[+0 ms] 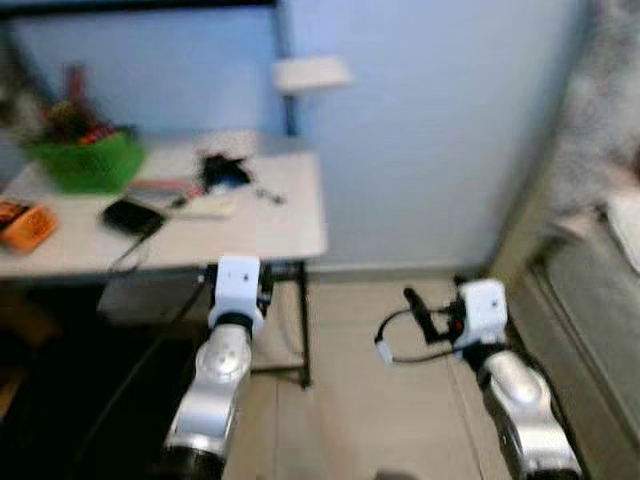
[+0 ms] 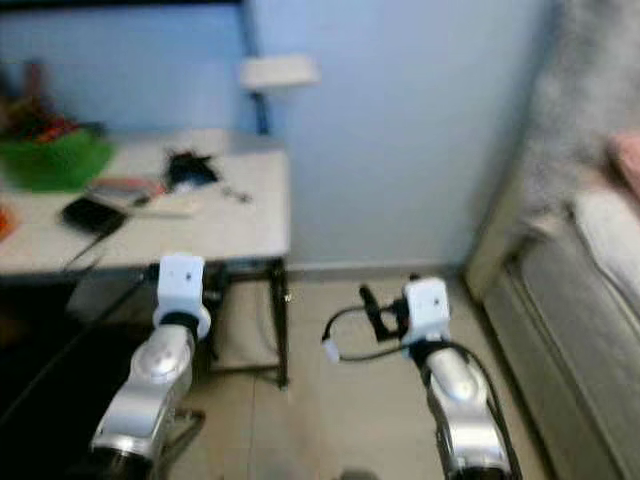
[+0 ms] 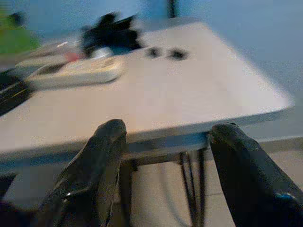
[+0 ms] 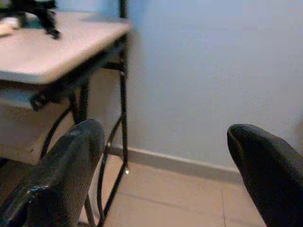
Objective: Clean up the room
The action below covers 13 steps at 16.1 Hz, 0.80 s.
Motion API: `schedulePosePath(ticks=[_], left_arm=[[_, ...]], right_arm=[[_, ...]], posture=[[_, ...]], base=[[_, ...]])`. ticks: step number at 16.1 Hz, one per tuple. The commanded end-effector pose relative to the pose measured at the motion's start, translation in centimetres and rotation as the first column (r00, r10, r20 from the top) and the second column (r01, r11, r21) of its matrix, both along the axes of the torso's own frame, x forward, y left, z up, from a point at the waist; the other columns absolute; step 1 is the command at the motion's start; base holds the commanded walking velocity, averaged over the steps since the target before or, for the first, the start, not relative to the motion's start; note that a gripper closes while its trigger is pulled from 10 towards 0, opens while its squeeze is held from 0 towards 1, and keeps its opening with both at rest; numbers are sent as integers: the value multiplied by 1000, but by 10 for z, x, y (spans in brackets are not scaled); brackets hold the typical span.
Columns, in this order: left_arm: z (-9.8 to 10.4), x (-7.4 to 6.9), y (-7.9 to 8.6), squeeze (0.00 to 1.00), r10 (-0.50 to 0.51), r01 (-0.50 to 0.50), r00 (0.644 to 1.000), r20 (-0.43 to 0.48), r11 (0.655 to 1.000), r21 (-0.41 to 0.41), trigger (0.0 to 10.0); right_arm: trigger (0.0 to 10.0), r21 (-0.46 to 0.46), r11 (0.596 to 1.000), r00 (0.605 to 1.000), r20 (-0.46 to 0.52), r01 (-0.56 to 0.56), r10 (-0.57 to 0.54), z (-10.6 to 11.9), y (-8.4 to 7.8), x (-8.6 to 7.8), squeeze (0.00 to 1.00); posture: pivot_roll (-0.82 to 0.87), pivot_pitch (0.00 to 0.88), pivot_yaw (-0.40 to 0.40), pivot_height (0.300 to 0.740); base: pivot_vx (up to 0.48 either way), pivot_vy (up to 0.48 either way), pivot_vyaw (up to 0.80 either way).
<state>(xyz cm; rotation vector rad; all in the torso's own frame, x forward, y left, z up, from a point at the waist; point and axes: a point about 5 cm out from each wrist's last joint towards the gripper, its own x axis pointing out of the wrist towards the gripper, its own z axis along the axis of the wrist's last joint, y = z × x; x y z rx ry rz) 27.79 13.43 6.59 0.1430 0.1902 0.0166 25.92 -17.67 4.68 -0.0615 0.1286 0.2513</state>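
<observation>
On the far left of the surface (image 1: 280, 235) sits an orange thing (image 1: 25, 225), then a green basket (image 1: 88, 160) stuffed with bits, a black phone-like slab (image 1: 133, 215) with a cord trailing off the edge, a pale remote-ish thing (image 3: 75, 72), a black tangle (image 1: 222, 170) and a couple of small dark specks (image 3: 164, 53). Everything's blurry, so I can't name half of it for sure.

Left claw (image 3: 165, 156) is spread wide with nothing in it, sitting just short of the surface's front edge and about level with it. Right claw (image 4: 165, 156) is also spread and empty, out over the floor (image 1: 380, 420), facing the wall (image 1: 430, 130) past the surface's black leg (image 4: 124, 85). Further right there's a sofa or bed (image 1: 590, 300) with a patterned throw.

My read: the robot's closing in on the clutter. Doing this bit well mostly means getting square to the surface and letting the view settle before reaching. The left claw needs to clear the edge rather than bump it, and come down over one item at a time. Watch that cord, since it could drag the slab along. Keep the right arm off the leg too.
</observation>
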Motion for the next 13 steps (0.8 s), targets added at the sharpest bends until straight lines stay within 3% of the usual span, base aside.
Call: schedulePosePath(ticks=[1,13], left_arm=[[-2,1,7,0,24,-24,1000,-14,1000,8,10000],[-11,-1,12,0,25,-25,999,-42,1000,9,10000]], right_arm=[[10000,5,1000,1000,-3,0,0,-1,3,-2,0],[10000,-22,1000,1000,-3,1,-1,-2,4,-2,0]], posture=[[-139,0,58,723],[-134,0,58,723]], base=[[0,0,0],[0,0,0]])
